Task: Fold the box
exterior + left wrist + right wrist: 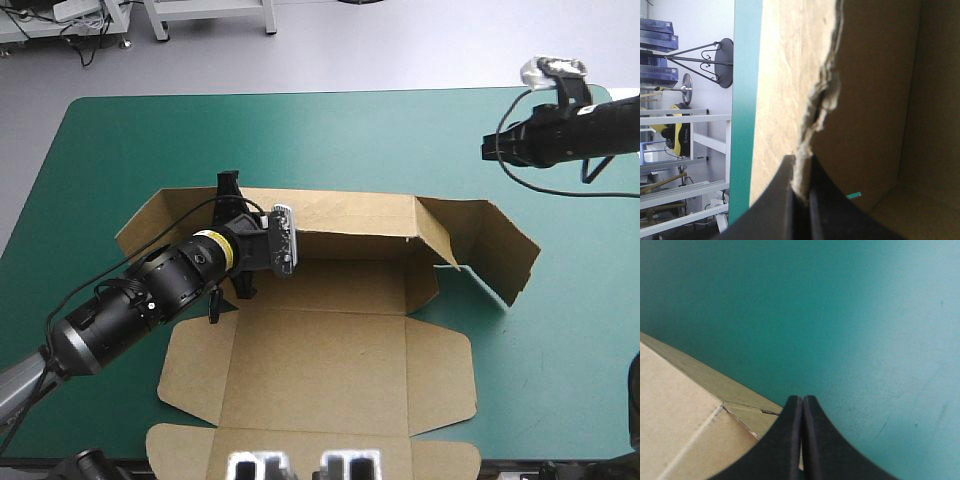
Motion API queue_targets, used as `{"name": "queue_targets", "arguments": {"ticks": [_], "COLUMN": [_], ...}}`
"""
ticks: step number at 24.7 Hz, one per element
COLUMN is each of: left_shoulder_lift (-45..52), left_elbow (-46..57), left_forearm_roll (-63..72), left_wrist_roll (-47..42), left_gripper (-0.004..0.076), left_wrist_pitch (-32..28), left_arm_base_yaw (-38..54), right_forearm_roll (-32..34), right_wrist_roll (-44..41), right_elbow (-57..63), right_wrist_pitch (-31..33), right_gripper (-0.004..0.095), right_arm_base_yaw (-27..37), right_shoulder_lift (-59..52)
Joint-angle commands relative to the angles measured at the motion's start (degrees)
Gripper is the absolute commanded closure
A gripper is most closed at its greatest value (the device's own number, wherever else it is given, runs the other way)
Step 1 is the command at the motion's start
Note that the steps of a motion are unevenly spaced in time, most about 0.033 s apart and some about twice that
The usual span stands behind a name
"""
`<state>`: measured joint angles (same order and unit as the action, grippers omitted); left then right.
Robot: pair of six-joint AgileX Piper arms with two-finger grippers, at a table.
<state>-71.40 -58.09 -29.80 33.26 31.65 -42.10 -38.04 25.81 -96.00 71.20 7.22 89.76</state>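
Note:
The brown box (340, 350) lies in the middle of the teal-green table, its back wall raised and its broad front panel flat toward the near edge. A right-hand flap (495, 250) stands up at a slant. My left gripper (230, 200) is at the box's left rear corner. In the left wrist view, the left gripper (801, 172) is shut on a frayed board edge (822, 95), with the box's shaded inside on one side. My right gripper (490, 148) hovers above the far right of the table. Seen from its own wrist, the right gripper (802, 402) is shut with nothing in it, above a box corner (685, 410).
Bare teal-green cover (300, 140) stretches behind the box to the far edge, and more of it shows at the right (560, 330). The box's front flaps (190, 380) reach close to the table's near edge.

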Motion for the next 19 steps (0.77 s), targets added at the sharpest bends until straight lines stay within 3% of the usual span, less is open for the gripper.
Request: {"name": "queue_targets", "arguments": {"ticks": [1, 11, 19], "left_shoulder_lift": [0.9, 0.9, -1.0], "left_elbow": [-0.9, -0.9, -0.9], "left_forearm_roll": [1.6, 1.7, 1.8], "left_wrist_roll": [-1.1, -1.7, -4.5], "left_gripper": [0.0734, 0.0734, 0.0734], "left_wrist_pitch": [0.2, 0.6, 0.8], "left_arm_base_yaw": [0.0, 0.0, 0.0], "right_forearm_roll": [0.9, 8.9, 13.4], "right_wrist_roll": [1.0, -1.5, 1.1], "right_elbow": [-2.0, -1.3, 10.0], "right_wrist_pitch": [0.0, 0.7, 0.7], "right_gripper": [0.093, 0.0931, 0.0931], "right_arm_base_yaw": [-3.8, -8.0, -8.0], "right_shoulder_lift": [1.6, 3.5, -1.7]}}
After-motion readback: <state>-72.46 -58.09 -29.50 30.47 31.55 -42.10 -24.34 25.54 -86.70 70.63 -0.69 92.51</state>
